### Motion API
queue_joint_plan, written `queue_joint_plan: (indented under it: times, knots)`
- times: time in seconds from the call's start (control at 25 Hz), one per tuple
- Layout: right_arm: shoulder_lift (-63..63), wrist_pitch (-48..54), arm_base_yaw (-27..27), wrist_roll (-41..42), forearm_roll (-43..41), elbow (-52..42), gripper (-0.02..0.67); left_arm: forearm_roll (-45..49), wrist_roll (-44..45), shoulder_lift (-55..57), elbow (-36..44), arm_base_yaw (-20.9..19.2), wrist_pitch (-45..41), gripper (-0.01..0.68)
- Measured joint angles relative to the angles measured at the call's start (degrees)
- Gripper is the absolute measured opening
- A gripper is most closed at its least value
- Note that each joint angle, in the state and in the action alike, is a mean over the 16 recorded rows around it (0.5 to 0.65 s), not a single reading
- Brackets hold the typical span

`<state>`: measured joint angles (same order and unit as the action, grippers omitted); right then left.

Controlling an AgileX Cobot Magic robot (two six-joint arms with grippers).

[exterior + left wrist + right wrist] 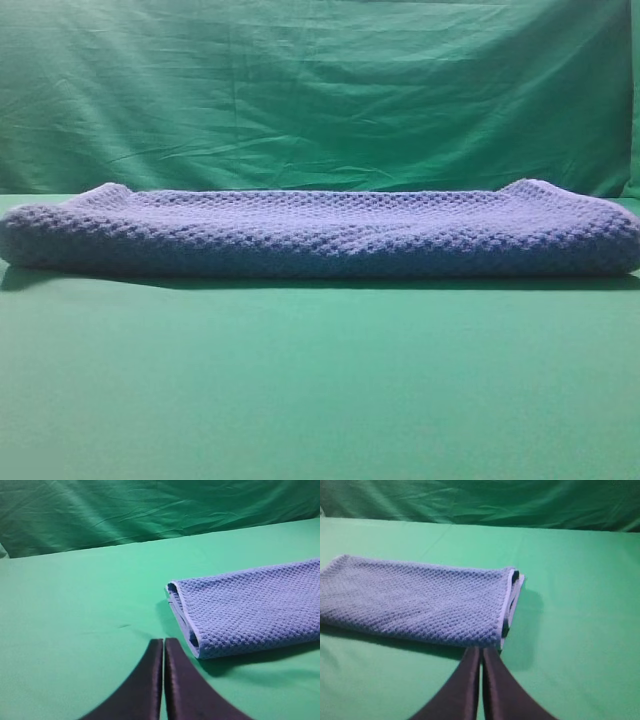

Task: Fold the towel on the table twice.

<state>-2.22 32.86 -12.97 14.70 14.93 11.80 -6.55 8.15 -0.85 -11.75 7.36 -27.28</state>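
The blue-grey waffle towel lies folded in layers across the middle of the green table, its rounded fold edge facing the camera. In the left wrist view the towel's left end shows stacked layers, and my left gripper hovers just in front of that corner, shut and holding nothing. The right wrist view shows the towel's right end with its layered edge; my right gripper sits close to that near corner, shut and holding nothing. Neither gripper shows in the exterior high view.
A wrinkled green cloth backdrop hangs behind the table. Bare green table surface stretches to the left of the towel, and more of that surface lies to its right.
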Motion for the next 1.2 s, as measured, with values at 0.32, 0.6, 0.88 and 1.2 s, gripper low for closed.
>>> queue_joint_plan:
  times: [0.32,0.6,0.88,1.2]
  knots:
    - [0.0,0.7,0.0,0.0,-0.1,-1.2,0.0,-0.1,0.0,0.0,3.0,0.0,0.5,0.0]
    - [0.0,-5.7,0.0,0.1,-0.9,-4.3,0.0,-0.2,0.0,0.0,8.3,0.0,3.4,0.0]
    - [0.0,-13.4,0.0,0.1,-1.8,-9.3,0.0,-0.2,0.0,0.0,12.1,0.0,6.7,0.0]
    - [0.0,-14.3,0.0,0.1,-1.9,-12.8,0.0,-0.2,0.0,0.0,12.6,0.0,8.0,0.0]
